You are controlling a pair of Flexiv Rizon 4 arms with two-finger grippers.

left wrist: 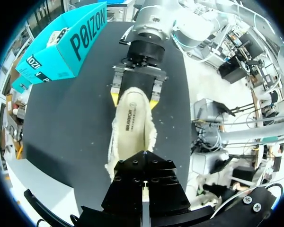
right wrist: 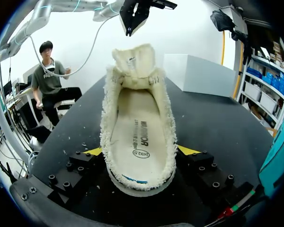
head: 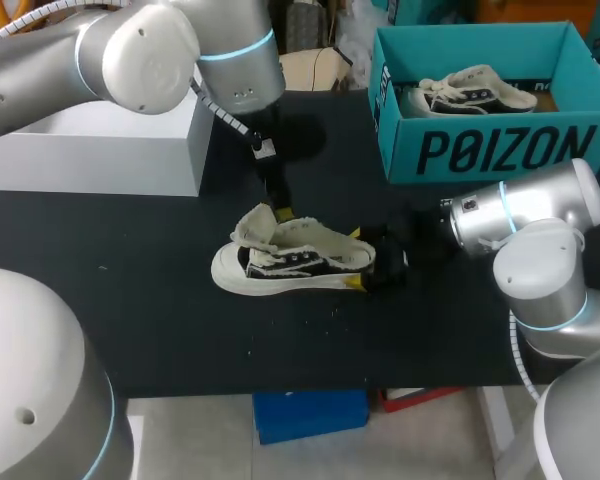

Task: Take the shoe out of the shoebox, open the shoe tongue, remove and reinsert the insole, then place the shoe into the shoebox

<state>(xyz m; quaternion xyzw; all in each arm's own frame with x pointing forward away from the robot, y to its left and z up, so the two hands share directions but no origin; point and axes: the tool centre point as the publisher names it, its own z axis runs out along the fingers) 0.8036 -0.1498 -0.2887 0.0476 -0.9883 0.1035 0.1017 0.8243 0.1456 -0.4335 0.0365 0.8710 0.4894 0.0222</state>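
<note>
A cream low shoe (head: 295, 262) with frayed edges and black side panels lies on the black table, toe towards my left arm. Its tongue (right wrist: 132, 59) stands folded up, and the printed insole (right wrist: 139, 137) lies flat inside. My right gripper (head: 358, 260) holds the heel, its yellow tips pressed against both sides, as the right wrist view shows (right wrist: 139, 151). My left gripper (head: 278, 208) hangs shut just above the tongue, with a small gap between them in the right wrist view. In the left wrist view the toe end lies under the left gripper (left wrist: 145, 163).
The teal shoebox (head: 490, 150) stands open at the back right with a second shoe (head: 470, 92) inside. A white box (head: 110, 150) sits at the back left. Bare black table (head: 160, 270) stretches to the left of the shoe and in front of it.
</note>
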